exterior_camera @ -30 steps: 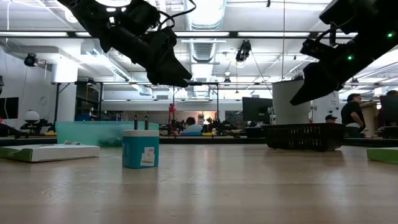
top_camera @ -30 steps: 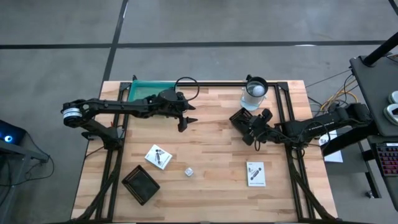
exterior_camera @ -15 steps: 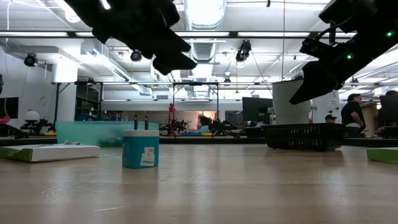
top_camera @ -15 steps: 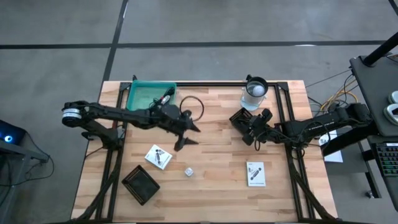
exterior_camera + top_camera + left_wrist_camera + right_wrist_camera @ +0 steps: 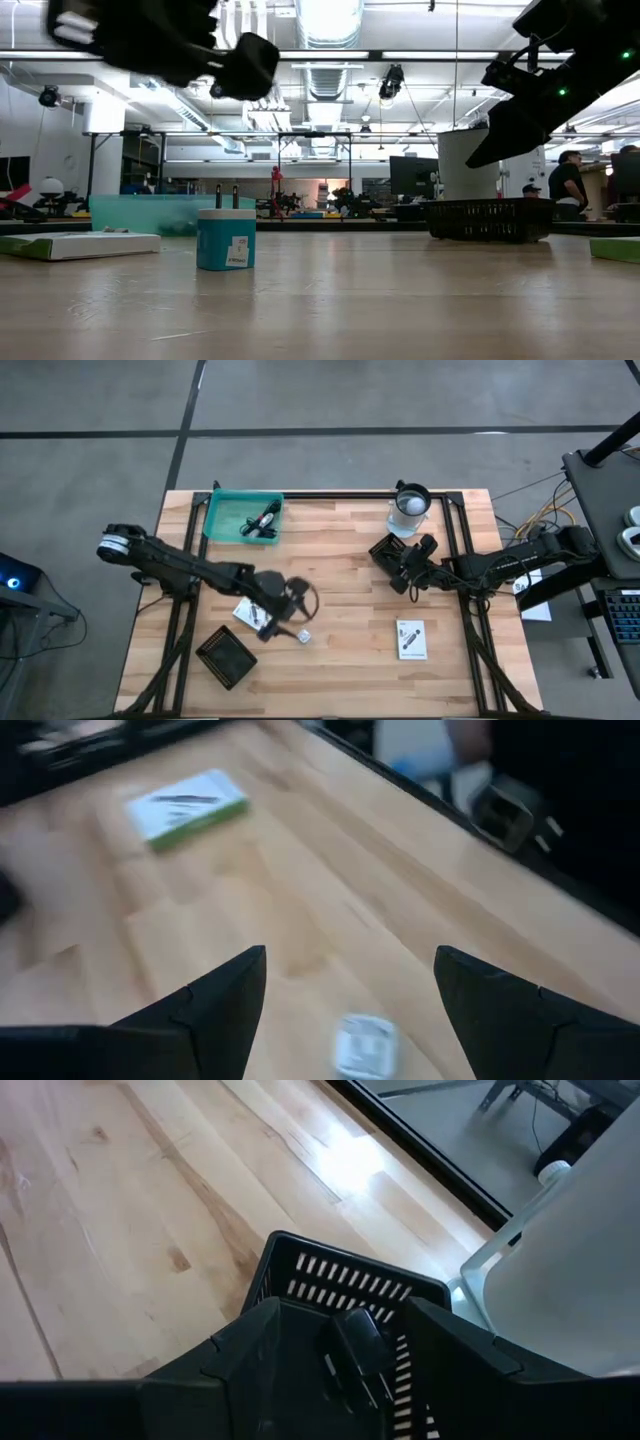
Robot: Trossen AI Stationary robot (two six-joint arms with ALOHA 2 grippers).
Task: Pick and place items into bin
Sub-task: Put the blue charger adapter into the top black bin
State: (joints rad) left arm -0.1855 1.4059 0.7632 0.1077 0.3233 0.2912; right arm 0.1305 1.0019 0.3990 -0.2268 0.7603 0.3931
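Observation:
My left gripper (image 5: 288, 622) hangs open above the table, close to a tiny white cube (image 5: 302, 637). The left wrist view shows that cube (image 5: 362, 1045) on the wood between my fingers and below them. A flat white packet (image 5: 252, 610) lies partly under the left arm, and a second packet (image 5: 411, 639) lies toward the right. The green bin (image 5: 225, 520) at the far left holds a black-and-red cable (image 5: 263, 519). My right gripper (image 5: 403, 572) is open and hovers over a black slotted basket (image 5: 340, 1280).
A clear cup with a white ball (image 5: 410, 508) stands at the far edge, beside the black basket (image 5: 384, 549). A dark square tray (image 5: 225, 657) sits near the near left corner. Bare wood lies between the cube and the right packet. People show in the room behind.
My left gripper has swung from over the green bin toward the table's near edge, ending above the white cube. With the arm gone, the bin and the cable in it show. The right arm has kept still.

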